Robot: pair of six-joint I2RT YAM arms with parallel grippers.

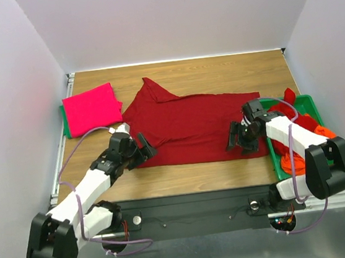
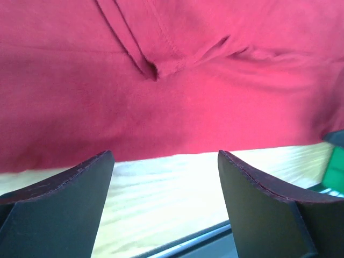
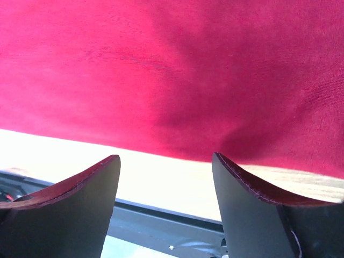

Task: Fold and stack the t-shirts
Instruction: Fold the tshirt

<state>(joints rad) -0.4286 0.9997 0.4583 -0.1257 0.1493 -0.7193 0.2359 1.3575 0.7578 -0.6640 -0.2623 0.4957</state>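
A dark red t-shirt lies spread across the middle of the wooden table, one sleeve pointing to the far left. A folded bright pink-magenta shirt lies at the far left. My left gripper is open and empty at the red shirt's near left edge; its wrist view shows the shirt's hem and a fold just beyond the fingers. My right gripper is open and empty at the shirt's near right edge; the shirt fills its wrist view above the fingers.
A green tray at the right holds crumpled red and orange shirts. A folded green shirt's edge shows under the pink shirt. White walls enclose the table. The table's metal front rail runs close behind both grippers.
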